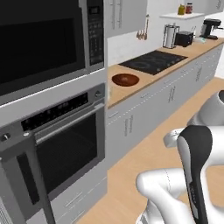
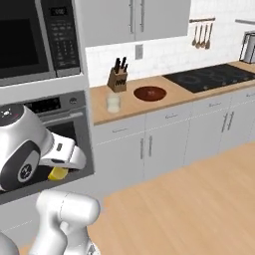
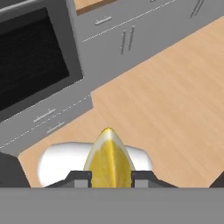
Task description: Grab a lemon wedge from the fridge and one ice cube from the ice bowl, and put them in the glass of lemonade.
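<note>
Lemon wedge (image 3: 109, 159): closest to my hand camera, bright yellow, pointed tip away from the lens, pinched between the two dark fingertips (image 3: 78, 178); in the right base view I see a yellow bit (image 2: 58, 173) under the wrist, in front of the oven.
Hand (image 3: 111, 179): clamped on the lemon wedge, one finger on each side of it.
Oven (image 1: 65, 144): my landmark, a black-fronted wall oven left of the tabletop run; I have the hand low in front of it, over the wooden floor (image 3: 175, 100).
Tabletop (image 2: 174, 97): wooden, starts just right of the oven and runs away from it toward the cooktop (image 2: 209, 77).
Glass of lemonade (image 2: 113, 103): upright on the tabletop, the nearest thing there to the oven.
Ice bowl (image 2: 150, 92): dark reddish-brown, on the tabletop beyond the glass from the oven, near but apart from it; I cannot make out its contents.
Knife block (image 2: 118, 77): against the wall behind the glass, farther from the oven than the glass.
Microwave (image 1: 43, 39): directly above the oven.
</note>
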Robot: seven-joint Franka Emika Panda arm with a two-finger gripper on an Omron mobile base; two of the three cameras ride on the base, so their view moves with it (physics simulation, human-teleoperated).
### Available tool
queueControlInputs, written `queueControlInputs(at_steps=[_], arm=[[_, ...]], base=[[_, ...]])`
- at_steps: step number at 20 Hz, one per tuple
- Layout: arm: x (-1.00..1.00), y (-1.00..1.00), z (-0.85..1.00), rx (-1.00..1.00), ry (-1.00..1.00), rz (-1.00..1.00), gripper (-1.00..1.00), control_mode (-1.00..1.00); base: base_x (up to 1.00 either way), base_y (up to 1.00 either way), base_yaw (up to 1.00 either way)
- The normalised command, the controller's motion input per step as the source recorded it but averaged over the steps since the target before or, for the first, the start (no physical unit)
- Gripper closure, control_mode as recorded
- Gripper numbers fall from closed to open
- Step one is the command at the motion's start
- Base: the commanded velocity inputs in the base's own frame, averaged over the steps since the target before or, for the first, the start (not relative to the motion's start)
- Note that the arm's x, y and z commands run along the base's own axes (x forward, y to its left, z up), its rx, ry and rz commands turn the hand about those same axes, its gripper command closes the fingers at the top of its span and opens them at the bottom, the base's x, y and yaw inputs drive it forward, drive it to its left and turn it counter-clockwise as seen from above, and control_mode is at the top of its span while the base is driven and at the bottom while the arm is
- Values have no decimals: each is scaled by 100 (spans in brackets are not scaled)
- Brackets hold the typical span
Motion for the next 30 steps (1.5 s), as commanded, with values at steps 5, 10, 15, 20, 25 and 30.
queueControlInputs(at_steps=[5, 10, 15, 20, 25, 30], arm=[[0, 0, 0, 0, 0, 0, 100, 100], [0, 0, 0, 0, 0, 0, 100, 100], [0, 0, 0, 0, 0, 0, 100, 100], [0, 0, 0, 0, 0, 0, 100, 100], [0, 0, 0, 0, 0, 0, 100, 100], [0, 0, 0, 0, 0, 0, 100, 100]], base=[[100, -49, 26], [100, -55, 56], [96, -56, 57], [17, -98, 28], [34, -70, 42], [47, -1, 35]])
